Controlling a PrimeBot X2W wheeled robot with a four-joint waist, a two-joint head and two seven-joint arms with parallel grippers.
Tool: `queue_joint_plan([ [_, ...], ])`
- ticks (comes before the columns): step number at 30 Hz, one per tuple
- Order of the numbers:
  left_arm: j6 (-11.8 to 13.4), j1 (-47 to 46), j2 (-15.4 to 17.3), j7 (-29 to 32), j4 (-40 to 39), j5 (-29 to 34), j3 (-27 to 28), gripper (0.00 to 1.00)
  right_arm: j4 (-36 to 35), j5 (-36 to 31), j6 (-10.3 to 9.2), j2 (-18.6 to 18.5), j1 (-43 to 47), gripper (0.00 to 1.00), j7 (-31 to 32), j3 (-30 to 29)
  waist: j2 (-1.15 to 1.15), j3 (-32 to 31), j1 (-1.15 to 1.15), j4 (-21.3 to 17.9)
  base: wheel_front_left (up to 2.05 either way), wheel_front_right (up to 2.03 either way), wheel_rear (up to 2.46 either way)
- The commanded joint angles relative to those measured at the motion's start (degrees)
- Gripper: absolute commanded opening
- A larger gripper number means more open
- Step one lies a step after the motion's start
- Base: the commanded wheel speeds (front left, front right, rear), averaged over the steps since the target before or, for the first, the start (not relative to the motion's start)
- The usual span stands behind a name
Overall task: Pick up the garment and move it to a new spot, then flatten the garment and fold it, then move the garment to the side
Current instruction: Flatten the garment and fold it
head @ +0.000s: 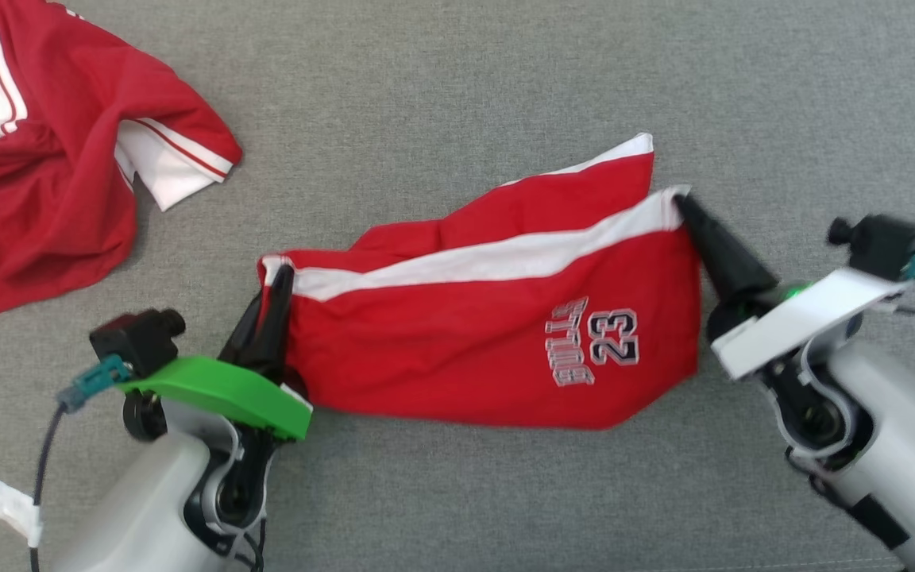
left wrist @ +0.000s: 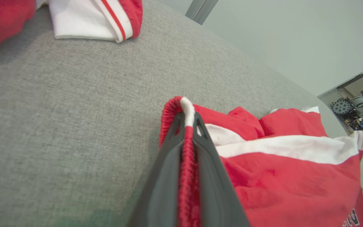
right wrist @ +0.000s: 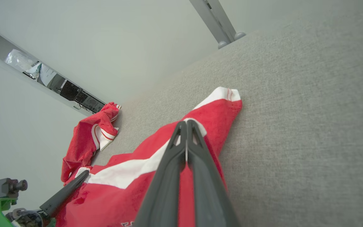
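Shorts (head: 489,342) of red jersey cloth lie stretched across the middle of the grey woven tabletop (head: 457,79), directly before the robot; their long axis runs from the robot's left to its right, rising slightly toward the far side at the right end. Each end is already in a grip; the left hand (head: 279,274) is clamped on the gathered, ribbed elastic waistband, which stands up between its dark fingers in the left wrist view; the right hand (head: 681,199) is pinched tight on the white-trimmed hem corner of the nearer leg. The other leg lies bunched just behind, its white hem poking out beyond the right hand; whether the cloth is clear of the tabletop anywhere I cannot tell.

The coming move, by my reading, turns on that left-to-right axis; both hands would need to travel together and keep the span taut, or the limp middle will sag and crease.

The cloth is thin, smooth and floppy, with a broad white side stripe and a printed "23" with lettering, sideways from the head; the tabletop weave is coarse and matte, likely to drag on the fabric. A crumpled red-and-white jersey (head: 44,183) lies well apart at the far left, nearer the left arm.
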Motion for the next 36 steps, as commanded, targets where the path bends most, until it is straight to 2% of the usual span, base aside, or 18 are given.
queue_joint_plan([
  [1,-1.3,-1.6,-0.1,-0.3,-1.5,-1.1,1.2,0.0,-1.3,-0.8,0.0,-0.5,-0.9,0.0,0.0,-2.0,0.0,0.6,0.0,-0.6,0.0,0.0,0.0],
  [4,-4.3,-2.9,-0.6,0.4,-5.6,-5.6,4.2,0.0,-4.6,-1.7,0.0,-1.7,-2.5,0.0,0.0,-7.0,0.0,1.5,0.0,-1.8,0.0,0.0,0.0],
  [7,-5.9,-6.0,-0.3,3.2,-10.2,-10.3,7.2,0.0,-7.2,-2.6,0.0,-3.6,-5.0,0.0,0.0,-11.4,0.0,2.7,0.0,-3.3,0.0,0.0,0.0],
  [11,-4.7,-13.4,-0.2,8.5,-14.9,-14.7,9.7,0.0,-8.2,-4.4,-0.01,-7.6,-10.8,0.0,0.0,-14.1,0.0,4.9,0.0,-5.1,0.0,0.0,0.0],
  [14,-3.6,-21.9,-1.4,12.4,-16.3,-16.3,10.4,0.0,-7.1,-5.3,-0.01,-10.1,-16.6,0.0,0.0,-14.8,0.0,7.2,0.0,-6.2,0.0,0.0,0.0],
  [16,-3.9,-29.2,-1.9,13.9,-15.5,-14.3,10.0,0.0,-5.7,-6.8,-0.01,-11.3,-21.4,0.0,0.0,-16.0,0.0,9.2,0.0,-7.0,0.0,0.0,0.0],
  [18,-4.6,-36.7,-3.7,13.7,-13.6,-11.8,9.6,0.0,-4.6,-8.9,-0.01,-11.3,-26.6,0.0,0.0,-17.8,0.0,11.3,0.0,-7.7,0.0,0.0,0.0],
  [21,-6.9,-47.2,-7.3,10.5,-9.5,-7.8,9.6,0.0,-4.1,-12.9,-0.01,-9.8,-33.8,0.0,0.0,-22.5,0.0,14.2,0.0,-8.9,0.0,0.0,0.0],
  [24,-9.0,-52.9,-9.6,5.9,-5.8,-3.5,8.9,0.0,-5.2,-16.9,-0.01,-8.3,-37.3,0.0,0.0,-25.6,0.0,16.1,0.0,-9.5,0.0,0.0,0.0],
  [29,-10.7,-48.7,-10.7,1.5,-1.4,0.4,4.5,0.0,-7.7,-19.3,-0.01,-6.6,-33.9,0.0,0.0,-25.2,0.0,17.0,0.0,-9.8,0.0,0.0,0.0],
  [30,-10.9,-46.8,-10.6,1.0,-1.0,1.0,3.6,0.06,-8.1,-19.5,-0.01,-6.6,-32.5,0.0,0.0,-24.7,0.0,16.9,0.0,-9.7,0.0,0.0,0.0],
  [33,-11.0,-38.9,-10.7,0.0,-2.1,0.8,1.0,0.15,-9.1,-19.9,-0.01,-6.6,-26.6,0.0,0.0,-23.4,0.0,16.2,0.0,-9.1,0.0,0.0,0.0],
  [36,-11.0,-30.5,-10.8,-0.2,-3.5,2.1,0.9,0.2,-9.4,-20.8,-0.01,-6.7,-19.8,0.0,0.0,-22.3,0.0,15.0,0.0,-8.2,0.0,0.0,0.0],
])
